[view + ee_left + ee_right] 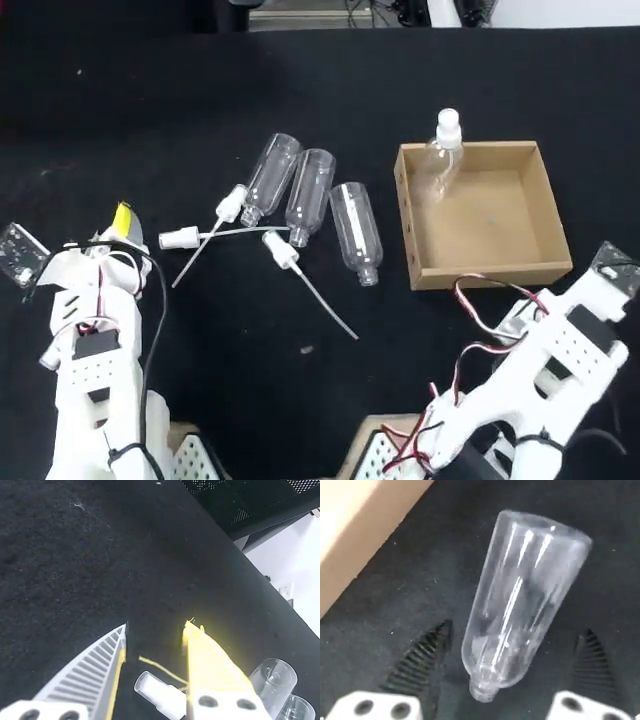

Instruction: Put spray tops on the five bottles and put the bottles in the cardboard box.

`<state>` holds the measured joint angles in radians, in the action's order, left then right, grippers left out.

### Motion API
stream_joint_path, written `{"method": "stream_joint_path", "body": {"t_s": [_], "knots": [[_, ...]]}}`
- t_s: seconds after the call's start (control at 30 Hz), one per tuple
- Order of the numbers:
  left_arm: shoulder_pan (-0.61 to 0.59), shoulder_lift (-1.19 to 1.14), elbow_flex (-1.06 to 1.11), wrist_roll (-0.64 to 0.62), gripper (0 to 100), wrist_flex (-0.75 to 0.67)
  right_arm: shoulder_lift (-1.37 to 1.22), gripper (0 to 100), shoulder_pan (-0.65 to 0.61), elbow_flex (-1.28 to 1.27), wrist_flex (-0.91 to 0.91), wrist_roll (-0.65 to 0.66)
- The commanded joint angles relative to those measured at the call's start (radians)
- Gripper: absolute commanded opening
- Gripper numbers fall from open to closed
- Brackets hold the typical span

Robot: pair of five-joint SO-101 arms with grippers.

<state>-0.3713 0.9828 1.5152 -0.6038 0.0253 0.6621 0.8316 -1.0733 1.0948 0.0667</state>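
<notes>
Three clear bottles (pixel 310 195) without tops lie side by side at mid-table. Beside them lie three white spray tops (pixel 181 238) with long tubes. One capped bottle (pixel 445 150) stands in the far-left corner of the cardboard box (pixel 485 272). My left gripper (pixel 118 225) with its yellow finger sits left of the spray tops. In the left wrist view it (pixel 156 627) is open, with a spray top (pixel 155 690) on the table between its fingers. My right gripper (pixel 516 629) is open on either side of another clear bottle (pixel 520 605), which lies by the box wall (pixel 365 520).
The black table edge (pixel 330 28) runs along the far side, with dark frames behind. The right arm (pixel 560 345) with red and white wires stretches across the near right, in front of the box. Bare black cloth lies left of and beyond the bottles.
</notes>
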Motion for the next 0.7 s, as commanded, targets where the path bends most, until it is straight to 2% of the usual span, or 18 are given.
{"method": "stream_joint_path", "body": {"t_s": [0.0, 0.13, 0.33, 0.47, 0.57, 0.67], "knots": [[0.013, -0.002, -0.054, -0.006, 17, -0.018, 0.035, 33.9, -0.014, 0.012, -0.023, 0.068], [0.013, -0.002, -0.054, -0.006, 17, -0.018, 0.035, 33.9, -0.014, 0.016, 0.005, 0.313], [0.031, -0.002, -0.054, -0.002, 17, -0.018, 0.035, 34.0, -0.014, 0.183, 0.204, 0.743], [0.064, -0.002, -0.054, 0.091, 17, -0.018, 0.035, 34.0, -0.012, 0.323, 0.311, 1.002], [0.071, -0.002, -0.054, 0.118, 17, -0.018, 0.035, 34.0, 0.028, 0.381, 0.334, 1.283], [0.071, -0.002, -0.054, 0.117, 17, -0.018, 0.035, 34.0, 0.084, 0.389, 0.333, 1.648]]}}
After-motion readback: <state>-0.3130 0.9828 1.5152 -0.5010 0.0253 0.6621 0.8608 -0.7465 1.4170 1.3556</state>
